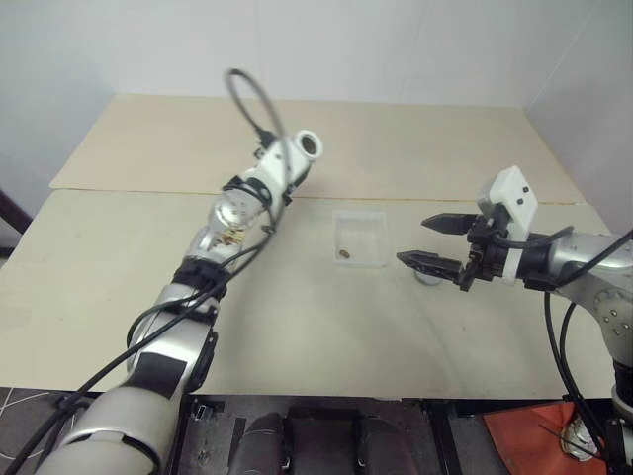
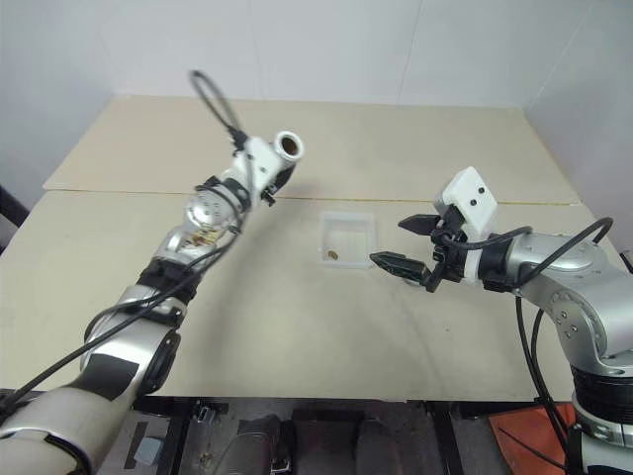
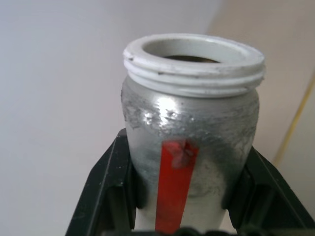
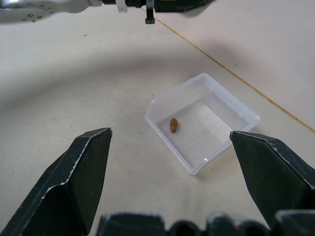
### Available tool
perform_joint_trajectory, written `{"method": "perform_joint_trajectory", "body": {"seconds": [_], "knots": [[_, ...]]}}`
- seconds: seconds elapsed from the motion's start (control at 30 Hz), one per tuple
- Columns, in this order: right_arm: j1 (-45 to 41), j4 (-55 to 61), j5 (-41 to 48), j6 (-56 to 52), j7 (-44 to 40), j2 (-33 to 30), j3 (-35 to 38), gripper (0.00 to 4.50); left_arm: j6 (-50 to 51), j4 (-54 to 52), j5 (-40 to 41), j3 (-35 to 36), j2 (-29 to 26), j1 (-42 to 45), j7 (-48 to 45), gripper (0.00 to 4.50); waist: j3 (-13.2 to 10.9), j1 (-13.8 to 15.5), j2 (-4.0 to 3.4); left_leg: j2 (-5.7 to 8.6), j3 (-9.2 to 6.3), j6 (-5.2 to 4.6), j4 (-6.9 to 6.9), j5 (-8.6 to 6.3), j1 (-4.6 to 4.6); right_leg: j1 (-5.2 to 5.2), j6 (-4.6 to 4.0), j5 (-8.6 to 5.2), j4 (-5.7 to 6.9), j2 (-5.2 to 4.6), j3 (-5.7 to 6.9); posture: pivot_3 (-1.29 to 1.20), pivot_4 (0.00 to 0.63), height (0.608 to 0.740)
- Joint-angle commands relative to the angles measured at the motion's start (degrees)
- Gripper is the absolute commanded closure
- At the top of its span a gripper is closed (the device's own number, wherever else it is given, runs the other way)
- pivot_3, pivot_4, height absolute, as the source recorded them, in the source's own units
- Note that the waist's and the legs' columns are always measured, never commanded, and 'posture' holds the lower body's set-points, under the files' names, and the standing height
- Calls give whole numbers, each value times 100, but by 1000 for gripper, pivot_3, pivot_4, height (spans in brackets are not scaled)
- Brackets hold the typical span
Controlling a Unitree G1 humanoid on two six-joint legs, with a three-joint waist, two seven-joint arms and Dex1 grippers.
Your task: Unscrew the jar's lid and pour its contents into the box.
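Note:
My left gripper (image 1: 284,161) is raised over the table's left half, shut on the silver jar (image 3: 189,142). The jar has a red stripe down its side and an uncapped white threaded mouth (image 2: 289,144) turned up and to the right. The clear plastic box (image 1: 368,236) lies on the table at the middle, with one small brown bit (image 4: 173,124) inside. My right gripper (image 1: 411,240) hovers just right of the box, open and empty, pointing at it. A flat grey round piece (image 1: 428,278), seemingly the lid, lies on the table, partly hidden under that gripper's lower finger.
The beige table (image 1: 297,327) has a seam (image 1: 148,191) running across behind the box. A grey cable (image 1: 252,94) loops above my left wrist. White walls stand behind. An orange thing (image 1: 529,435) lies on the floor at the front right.

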State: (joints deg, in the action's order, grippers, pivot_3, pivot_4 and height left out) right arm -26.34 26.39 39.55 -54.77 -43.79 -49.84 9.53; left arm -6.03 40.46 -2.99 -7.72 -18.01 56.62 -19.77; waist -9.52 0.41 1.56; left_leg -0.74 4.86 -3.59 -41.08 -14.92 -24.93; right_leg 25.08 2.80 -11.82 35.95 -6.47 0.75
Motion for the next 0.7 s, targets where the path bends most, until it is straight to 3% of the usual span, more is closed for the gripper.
{"method": "perform_joint_trajectory", "body": {"seconds": [0.03,0.1,0.27,0.67,0.7], "knots": [[-122,17,5,174,-44,-6,20,24,1789,-1598,1197,761,-67,-660,-494,2595,1,-38,-1,0,0,0,1,0,3,-1,0,0,1,2,-2,0,150,740],[-134,-20,-26,205,-41,25,-39,24,2520,-2213,1719,1081,-96,-1109,-691,2595,1,-63,-1,0,0,2,1,1,15,-10,0,0,6,3,-6,0,150,740],[-116,-100,-129,330,-44,56,-156,24,2828,-3006,2032,1305,-20,-1976,-756,2595,1,-60,-1,0,-4,-11,8,-7,68,-63,-1,0,2,5,-4,0,150,740],[12,-31,-208,554,-54,205,-233,24,1911,-2898,1634,1001,282,-2965,-826,2595,9,26,-10,0,-4,-37,10,-23,108,-92,-12,7,-11,3,-10,0,150,740],[4,-38,-222,568,-70,210,-254,6,1855,-2889,1605,978,277,-3010,-842,2245,9,25,-11,0,-3,-37,11,-23,110,-93,-12,7,-11,3,-11,0,150,740]]}}
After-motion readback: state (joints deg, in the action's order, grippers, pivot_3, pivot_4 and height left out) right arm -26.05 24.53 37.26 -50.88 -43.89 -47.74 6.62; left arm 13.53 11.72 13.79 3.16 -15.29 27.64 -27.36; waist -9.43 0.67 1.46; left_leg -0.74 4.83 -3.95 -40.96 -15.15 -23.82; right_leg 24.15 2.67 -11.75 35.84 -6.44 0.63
